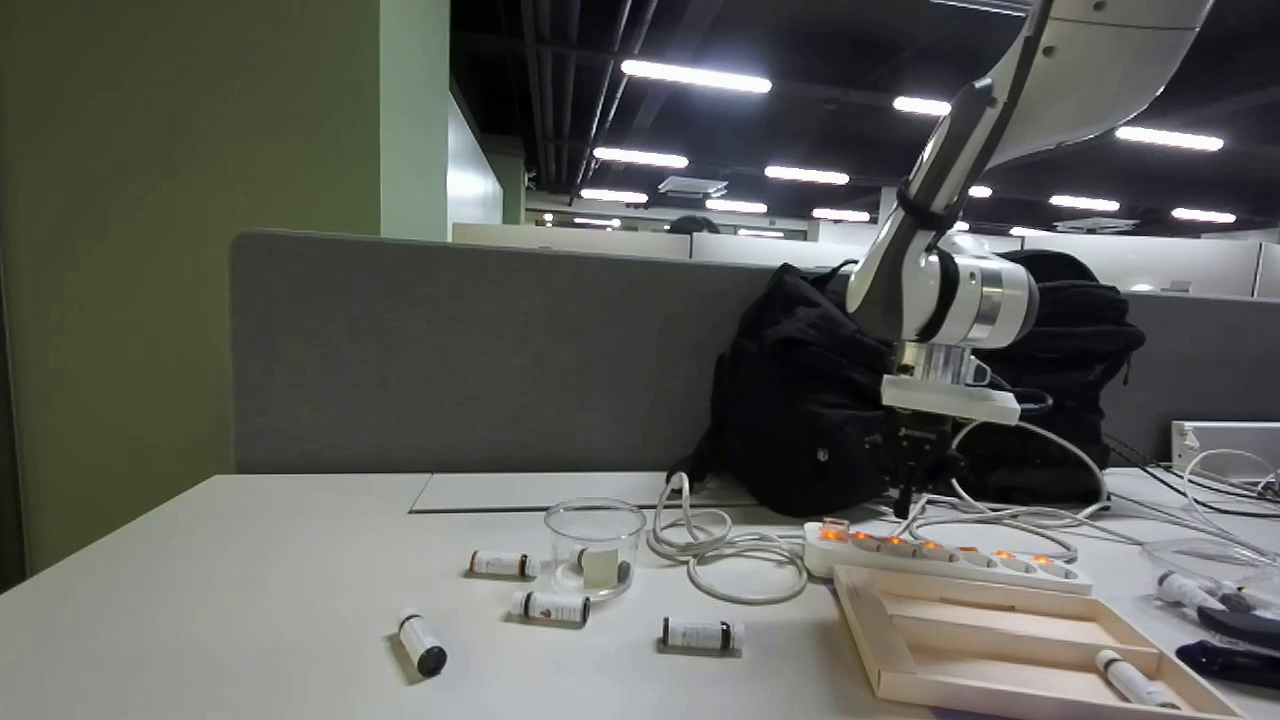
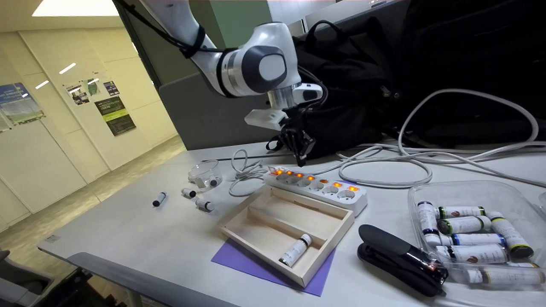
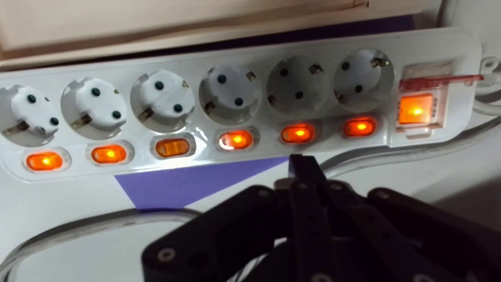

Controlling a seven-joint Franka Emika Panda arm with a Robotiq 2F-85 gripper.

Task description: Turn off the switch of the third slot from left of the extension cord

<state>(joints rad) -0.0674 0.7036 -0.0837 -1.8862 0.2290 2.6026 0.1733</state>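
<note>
In the wrist view, the extension cord (image 3: 235,102), a long white power strip, runs from side to side, and its main switch (image 3: 415,109) glows orange at the right end. Of six rockers along its lower edge, the dull switch (image 3: 172,147), third from the left, appears off; the other five are lit. The black gripper (image 3: 307,160) is closed, with nothing between its fingers, the tips just off the strip's edge near the fifth switch (image 3: 297,133). Counted from this side, the switching-off looks done, leaving only withdrawal. In an exterior view, the strip faces the opposite way: past the main switch, the third, a lit switch (image 2: 310,178), glows, and the dull switch comes fourth. Counted so, the press would be left to do; which left the task means cannot be told. In an exterior view, the strip lies on a white table (image 1: 250,600), just behind a pale wooden tray (image 1: 885,640), and the gripper hangs above its left part, apparently not touching it.
</note>
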